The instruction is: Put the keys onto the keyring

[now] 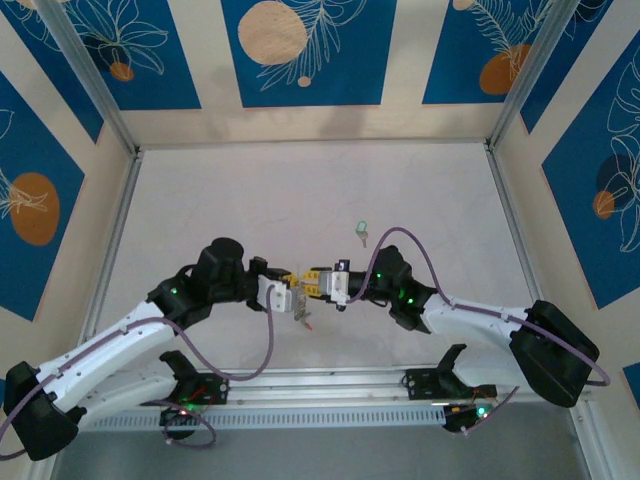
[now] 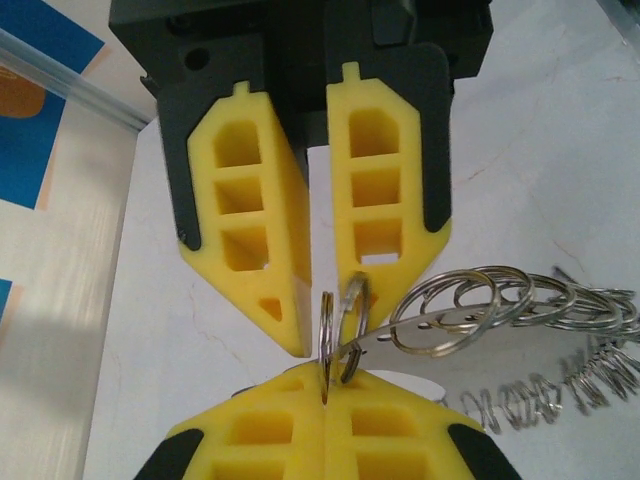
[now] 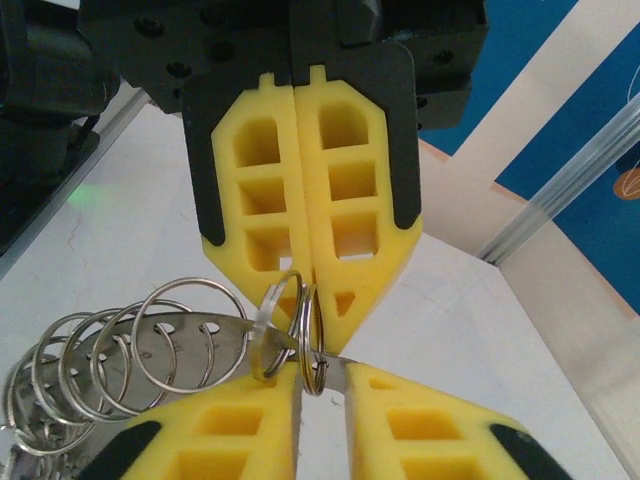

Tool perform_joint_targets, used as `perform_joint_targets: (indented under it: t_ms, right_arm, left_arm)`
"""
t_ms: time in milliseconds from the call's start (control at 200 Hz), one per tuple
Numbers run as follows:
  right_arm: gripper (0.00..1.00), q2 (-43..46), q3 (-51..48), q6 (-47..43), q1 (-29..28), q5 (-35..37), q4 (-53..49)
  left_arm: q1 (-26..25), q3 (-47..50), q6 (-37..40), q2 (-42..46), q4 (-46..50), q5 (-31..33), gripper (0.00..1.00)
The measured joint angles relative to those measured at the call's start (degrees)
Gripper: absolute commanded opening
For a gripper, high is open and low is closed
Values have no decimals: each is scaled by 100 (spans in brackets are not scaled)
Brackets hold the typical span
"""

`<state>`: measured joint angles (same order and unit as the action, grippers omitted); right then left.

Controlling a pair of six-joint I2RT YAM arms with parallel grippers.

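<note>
pale marbled table (image 1: 300, 190), blue leaf-patterned wall panels (image 1: 300, 50) around it. left gripper (image 1: 297, 297) and right gripper (image 1: 316, 287), tips meeting, the left pinching the keyring (image 2: 345, 320), the right closing on it. keys (image 1: 362, 233) lie apart.

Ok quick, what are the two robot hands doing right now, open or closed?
Left gripper: closed, pinching the keyring.
Right gripper: still slightly open, closing on a small ring on the same keyring.

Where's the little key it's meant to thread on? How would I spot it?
Start at the two grippers meeting nose to nose in the middle of the pale table. Look beyond them, slightly right: the key lies alone on the bare surface. Its pale green head sets it apart from the all-silver rings held between the grippers.
</note>
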<state>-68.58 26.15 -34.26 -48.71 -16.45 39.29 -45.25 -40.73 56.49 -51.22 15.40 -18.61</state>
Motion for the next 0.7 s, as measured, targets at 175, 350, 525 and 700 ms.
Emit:
perform_joint_targets:
  t_ms: [175, 350, 525, 700]
  right_arm:
    - [0, 0, -2, -22, -4, 83, 35]
    - [0, 17, -2, -39, -17, 114, 17]
    - [0, 87, -22, -85, -31, 162, 15]
    - [0, 127, -79, -101, -31, 173, 11]
  left_arm:
    - [2, 0, -229, 0, -59, 39, 16]
    - [0, 0, -378, 31, -127, 90, 40]
    - [0, 11, -367, 212, -120, 90, 40]
    - [0, 20, -363, 243, -111, 111, 38]
